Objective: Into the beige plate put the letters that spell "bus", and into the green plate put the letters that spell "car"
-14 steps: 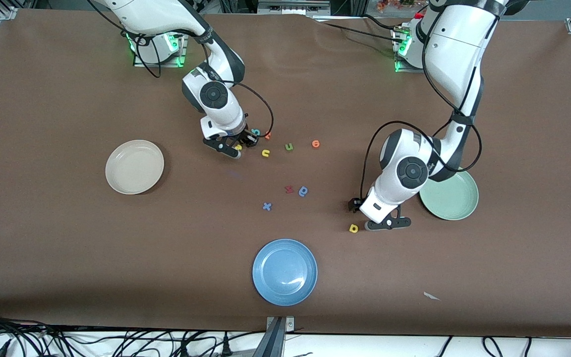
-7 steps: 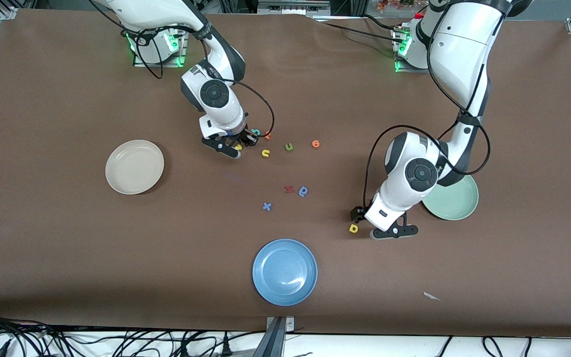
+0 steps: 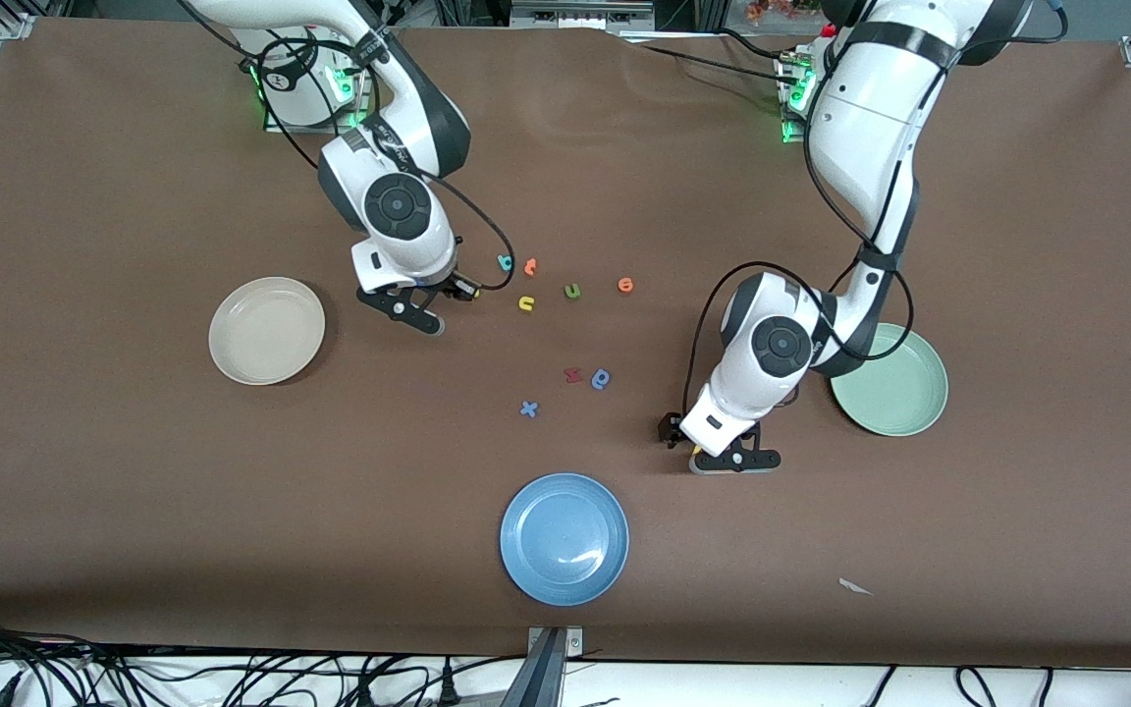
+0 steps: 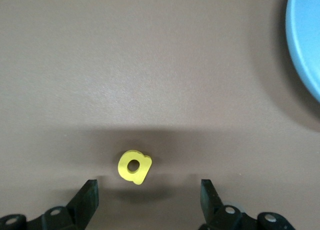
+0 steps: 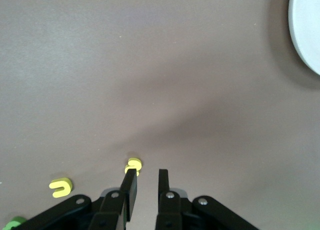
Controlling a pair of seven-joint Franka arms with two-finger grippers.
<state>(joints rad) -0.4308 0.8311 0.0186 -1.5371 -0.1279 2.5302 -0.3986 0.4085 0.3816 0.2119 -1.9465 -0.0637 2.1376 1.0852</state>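
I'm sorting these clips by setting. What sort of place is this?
Most likely a robotics lab: two arms bolted at the edge of a brown-covered table, foam letters and the blue plate laid out as test props, and loose cables along the table's edge.

Blue plate (image 3: 565,538) lies nearest the front camera.
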